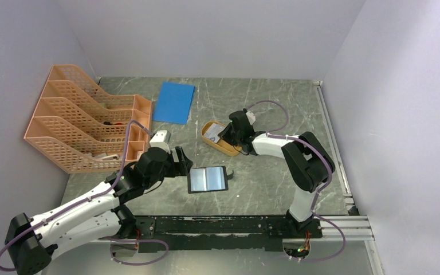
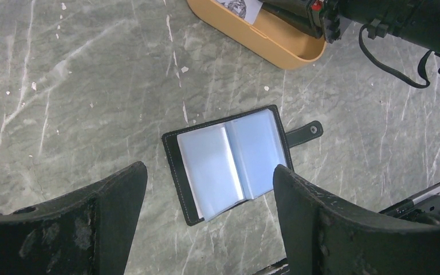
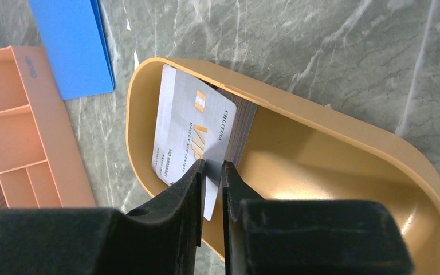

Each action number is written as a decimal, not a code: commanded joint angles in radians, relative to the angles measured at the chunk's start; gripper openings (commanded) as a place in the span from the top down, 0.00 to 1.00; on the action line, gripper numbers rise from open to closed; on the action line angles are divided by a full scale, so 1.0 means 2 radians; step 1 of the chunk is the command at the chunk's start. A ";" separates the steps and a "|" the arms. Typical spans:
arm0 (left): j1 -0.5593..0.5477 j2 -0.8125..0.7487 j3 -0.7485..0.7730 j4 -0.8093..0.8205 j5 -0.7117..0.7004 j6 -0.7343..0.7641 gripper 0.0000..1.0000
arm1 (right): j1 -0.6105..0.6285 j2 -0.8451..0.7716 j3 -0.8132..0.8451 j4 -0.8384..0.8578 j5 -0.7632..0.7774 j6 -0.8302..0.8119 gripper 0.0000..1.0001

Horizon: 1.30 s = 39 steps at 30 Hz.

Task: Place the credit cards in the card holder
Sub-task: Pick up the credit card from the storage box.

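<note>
The black card holder (image 1: 207, 179) lies open on the table, its clear bluish pockets up; it also shows in the left wrist view (image 2: 229, 163). My left gripper (image 1: 184, 163) hovers just left of it, open and empty (image 2: 209, 168). A stack of credit cards (image 3: 242, 129) stands on edge in the orange oval dish (image 3: 332, 123). My right gripper (image 3: 212, 166) reaches into the dish (image 1: 217, 146) and is closing on the corner of the front silvery credit card (image 3: 183, 134), which leans away from the stack. That gripper sits over the dish in the top view (image 1: 227, 133).
A large blue flat sheet (image 1: 173, 102) lies behind the dish. Orange mesh file racks (image 1: 80, 120) stand at the left. A black rail (image 1: 229, 226) runs along the near edge. Walls close in the left, back and right.
</note>
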 commanded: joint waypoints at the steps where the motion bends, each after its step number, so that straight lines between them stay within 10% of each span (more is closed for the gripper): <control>1: 0.002 0.001 -0.001 0.012 -0.003 0.004 0.15 | -0.003 -0.016 -0.007 -0.021 0.010 -0.011 0.85; 39: 0.003 -0.021 0.009 -0.004 -0.027 0.005 0.15 | -0.011 -0.092 0.088 -0.166 -0.037 0.039 1.00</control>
